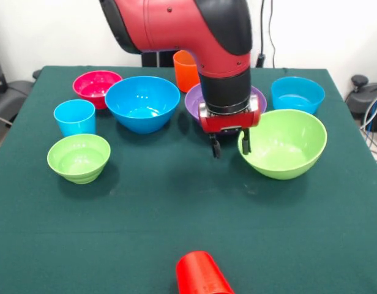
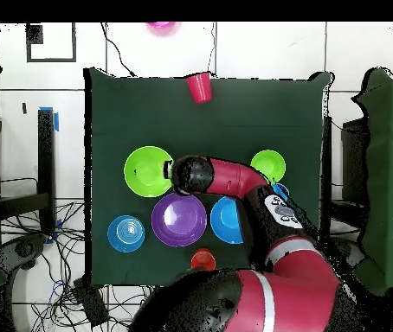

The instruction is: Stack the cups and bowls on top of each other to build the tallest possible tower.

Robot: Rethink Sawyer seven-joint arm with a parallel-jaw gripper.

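My gripper (image 1: 230, 146) hangs low over the green cloth with its fingers apart, at the left rim of the large lime bowl (image 1: 286, 144); the right finger overlaps that rim. In the overhead view the wrist (image 2: 190, 175) hides it beside that bowl (image 2: 146, 170). The purple bowl (image 1: 193, 103) sits behind the arm, the orange cup (image 1: 183, 68) further back. A large blue bowl (image 1: 142, 101), crimson bowl (image 1: 97, 86), light blue cup (image 1: 74, 116), small lime bowl (image 1: 79, 156) and smaller blue bowl (image 1: 297, 93) each stand alone. The red cup (image 1: 201, 274) lies on its side.
The table's cloth (image 1: 145, 220) is bare between the bowls and the red cup. In the overhead view a pink bowl (image 2: 159, 27) lies off the table on the floor, and cables and chairs ring the table.
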